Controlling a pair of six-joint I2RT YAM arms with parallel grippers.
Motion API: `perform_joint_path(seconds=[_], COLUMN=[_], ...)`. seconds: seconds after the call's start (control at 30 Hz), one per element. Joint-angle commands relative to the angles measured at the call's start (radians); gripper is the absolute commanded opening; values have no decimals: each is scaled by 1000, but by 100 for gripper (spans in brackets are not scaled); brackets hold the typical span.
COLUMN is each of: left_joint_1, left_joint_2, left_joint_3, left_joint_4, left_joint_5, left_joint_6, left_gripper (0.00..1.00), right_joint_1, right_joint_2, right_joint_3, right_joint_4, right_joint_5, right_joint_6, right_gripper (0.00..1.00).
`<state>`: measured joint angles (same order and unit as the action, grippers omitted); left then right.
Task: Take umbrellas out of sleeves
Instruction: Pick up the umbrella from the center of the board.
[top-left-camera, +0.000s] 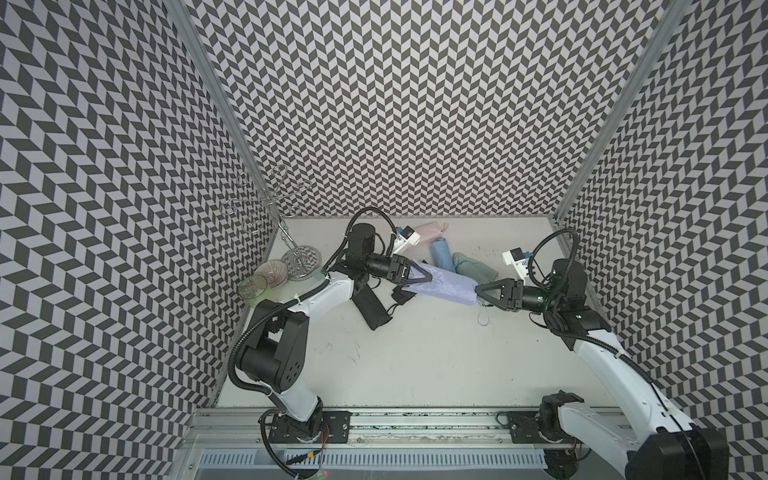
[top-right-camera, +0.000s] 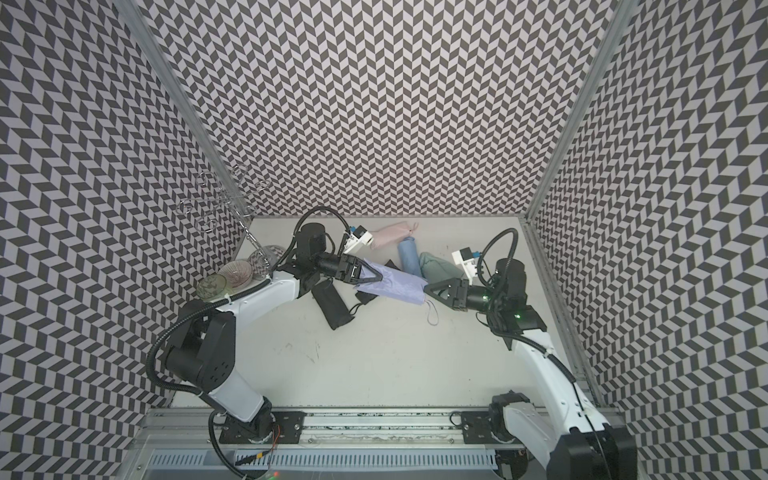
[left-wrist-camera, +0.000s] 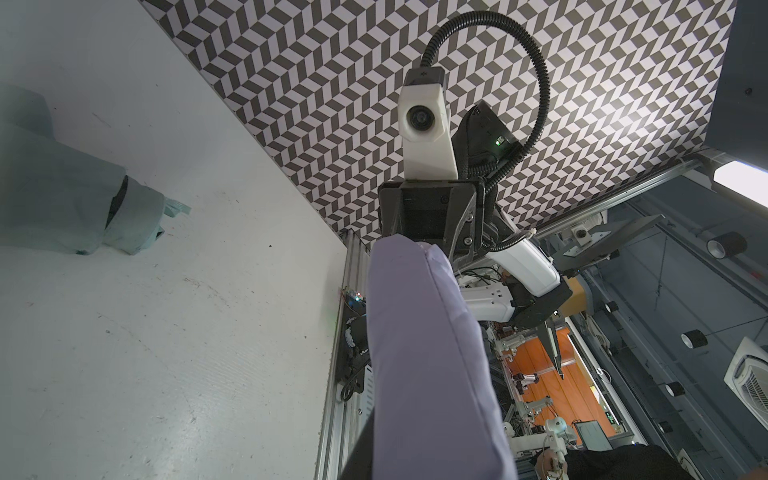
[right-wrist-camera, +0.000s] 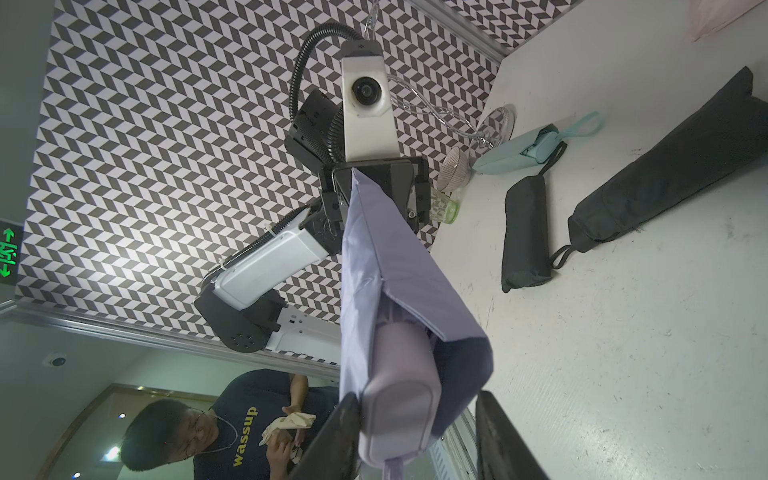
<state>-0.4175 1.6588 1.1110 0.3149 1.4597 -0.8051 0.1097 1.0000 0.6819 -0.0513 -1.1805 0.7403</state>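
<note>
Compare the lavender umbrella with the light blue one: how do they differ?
The lavender umbrella is held off the table, its sleeve's end clamped by the left end effector, its handle end within the right end effector; the light blue umbrella lies on the table, ungripped. Lavender runs crosswise; light blue points toward the back wall. Both are short, folded.

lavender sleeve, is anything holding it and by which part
The left gripper is shut on the closed end of the lavender sleeve. The right gripper straddles the umbrella handle at its open end; it is not gripping it.
</note>
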Motion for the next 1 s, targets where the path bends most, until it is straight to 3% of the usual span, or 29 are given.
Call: perform_joint_path(seconds=[0.0, 0.97], left_joint_1=[9, -26], left_joint_2=[-43, -30], left_joint_3=[32, 56], left_joint_4=[34, -29], left_joint_5=[23, 4], left_joint_6=[-6, 21], left_gripper=[14, 14], right_joint_1=[14, 68], right_joint_2=[-22, -22], right_joint_3=[-38, -54], right_joint_4=[81, 266], right_joint_5=[-33, -51], right_joint_6=[34, 141], right_gripper=[44, 44])
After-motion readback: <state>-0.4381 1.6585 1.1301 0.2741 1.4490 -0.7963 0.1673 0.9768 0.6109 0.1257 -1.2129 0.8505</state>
